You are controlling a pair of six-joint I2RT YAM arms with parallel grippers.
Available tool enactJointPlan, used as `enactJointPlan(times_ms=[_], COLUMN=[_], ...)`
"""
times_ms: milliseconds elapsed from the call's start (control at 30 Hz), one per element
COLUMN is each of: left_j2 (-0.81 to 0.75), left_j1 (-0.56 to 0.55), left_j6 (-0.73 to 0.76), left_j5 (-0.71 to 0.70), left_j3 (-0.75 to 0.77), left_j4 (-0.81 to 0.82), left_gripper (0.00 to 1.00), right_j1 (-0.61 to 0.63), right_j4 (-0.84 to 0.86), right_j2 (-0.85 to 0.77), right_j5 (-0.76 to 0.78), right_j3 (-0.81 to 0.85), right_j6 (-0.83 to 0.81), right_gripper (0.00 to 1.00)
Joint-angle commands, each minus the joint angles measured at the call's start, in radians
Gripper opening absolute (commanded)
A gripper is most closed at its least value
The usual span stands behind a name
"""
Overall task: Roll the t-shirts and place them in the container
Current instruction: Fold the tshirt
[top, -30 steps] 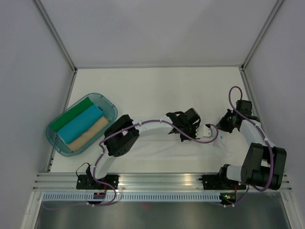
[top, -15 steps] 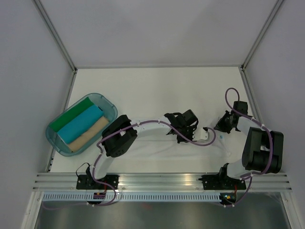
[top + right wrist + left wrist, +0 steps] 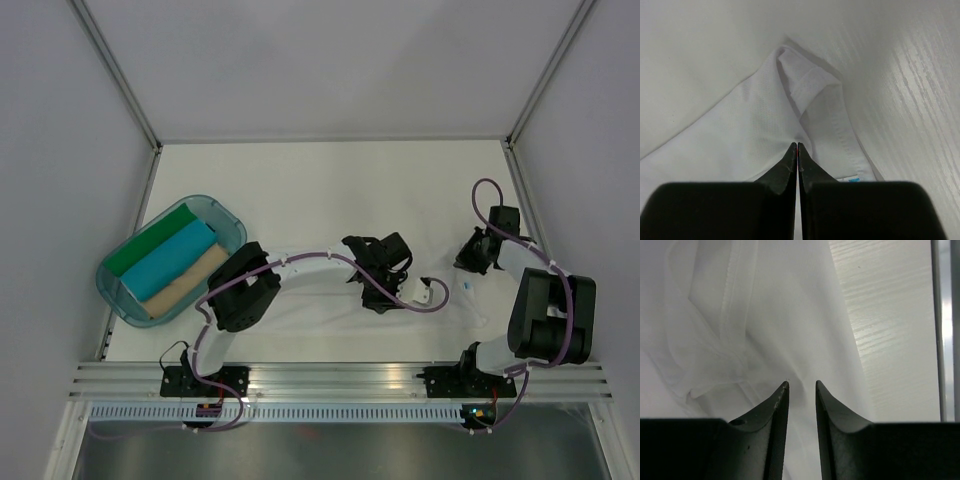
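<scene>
We see white shirt [image 3: 730, 120] lying along tabletop's [image 3: 330, 180] near edge, left gripper [image 3: 801, 385] jaws slightly apart just over it, right gripper [image 3: 797, 145] clamped on its cloth, three rolls [image 3: 170, 262] in tub [image 3: 228, 222] by left edge.

Robot lab test cell, not a home or shop. Bare white surface [image 3: 330, 190] boxed in by plain grey panel walls [image 3: 330, 70] held in aluminium corner posts [image 3: 115, 70]. Slotted aluminium rail [image 3: 340, 378] along the near edge, with the left arm [image 3: 300, 265] and the right arm [image 3: 545, 320] bolted to it. Loose purple cables [image 3: 485, 195] run along the arms. No furniture or decor; the only props are a teal plastic tub [image 3: 115, 285], the rolled t-shirts [image 3: 170, 262] in it and a white shirt on the table. Even, flat lighting. Wrist views show the same white wood-grain top.
</scene>
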Motion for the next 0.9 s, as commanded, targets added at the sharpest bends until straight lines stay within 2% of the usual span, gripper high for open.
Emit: enactJointPlan(times_ms=[0,100,233,333,467,600,733,867], left_j2=[-0.108,-0.103,-0.047,0.007,0.073,0.088,0.09,0.075], left_j1=[0.003,0.036,0.079,0.084,0.083,0.083,0.084,0.084], left_j6=[-0.033,-0.137,-0.328,-0.376,-0.41,-0.418,-0.415,-0.369], left_j5=[0.052,0.037,-0.038,-0.071,-0.083,-0.1,-0.101,-0.161], left_j3=[0.042,0.085,0.13,0.179,0.228,0.193,0.145,0.107], left_j4=[-0.019,0.03,0.155,0.178,0.179,0.178,0.179,0.179], left_gripper=[0.33,0.32,0.25,0.25,0.25,0.25,0.25,0.25], right_j1=[0.028,0.08,0.117,0.118,0.118,0.118,0.117,0.118], right_j4=[-0.062,-0.125,-0.148,-0.143,-0.128,-0.132,-0.203,-0.234], right_j2=[-0.085,-0.171,-0.281,-0.367,-0.461,-0.487,-0.53,-0.561], right_j5=[0.058,0.113,-0.02,-0.088,-0.117,-0.157,-0.069,0.027], right_j3=[0.08,0.088,-0.006,-0.118,-0.26,-0.325,-0.325,-0.307], right_j6=[-0.03,-0.022,0.036,0.103,0.16,0.179,0.167,0.185], right_gripper=[0.05,0.05,0.01,0.0,0.0,0.0,0.0,0.0])
